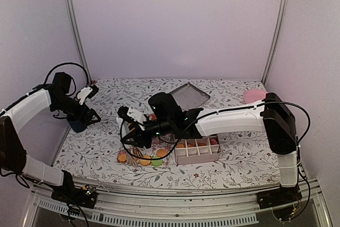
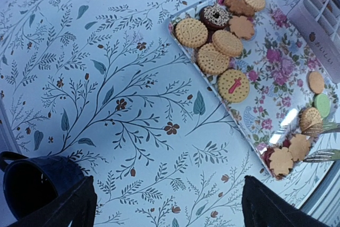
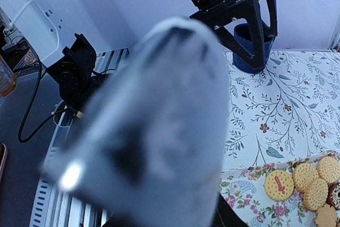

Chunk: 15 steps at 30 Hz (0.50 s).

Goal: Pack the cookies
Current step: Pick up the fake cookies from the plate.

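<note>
Cookies [image 2: 215, 51] lie on the floral tray [image 2: 276, 81], upper right of my left wrist view, with a smaller group at the tray's lower right end. In the top view, orange discs also show in cells of the box [image 1: 197, 152], just right of the tray. Left gripper [image 2: 167, 190] hangs released, fingers wide apart, just beside the blue cup [image 2: 32, 184]. Right gripper [image 1: 132, 131] is over the tray. A grey blur fills its wrist view, and its jaws stand partly open.
</note>
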Motion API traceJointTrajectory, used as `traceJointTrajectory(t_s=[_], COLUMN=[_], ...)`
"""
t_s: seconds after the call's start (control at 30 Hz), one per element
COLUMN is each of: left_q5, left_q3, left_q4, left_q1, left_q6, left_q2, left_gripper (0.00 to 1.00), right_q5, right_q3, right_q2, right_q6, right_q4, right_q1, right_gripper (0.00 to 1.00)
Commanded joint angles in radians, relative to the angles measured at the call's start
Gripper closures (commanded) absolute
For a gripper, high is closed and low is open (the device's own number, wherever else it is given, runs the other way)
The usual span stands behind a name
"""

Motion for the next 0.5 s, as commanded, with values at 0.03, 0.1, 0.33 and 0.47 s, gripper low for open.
traceJointTrajectory(t_s=[0.03, 0.1, 0.33, 0.47], left_q5=[0.004, 0.002, -0.003, 0.0], left_q3=[-0.001, -0.003, -0.016, -0.018], left_q4=[-0.002, -0.002, 0.002, 0.004], left_q1=[0.008, 0.007, 0.007, 0.008], left_q6=[0.012, 0.014, 0.02, 0.02], left_q2=[-0.005, -0.009, -0.017, -0.016], left_gripper=[0.05, 0.05, 0.05, 0.05], right_q5=[0.027, 0.044, 0.096, 0.1], right_q3=[0.07, 0.087, 0.099, 0.098], right_q2=[0.041, 0.047, 0.054, 0.058], right_q6=[-0.025, -0.022, -0.03, -0.047], right_q4=[-0.014, -0.013, 0.004, -0.014], right_q1=[0.007, 0.007, 0.005, 0.005], right_gripper=[0.66, 0.67, 0.67, 0.67])
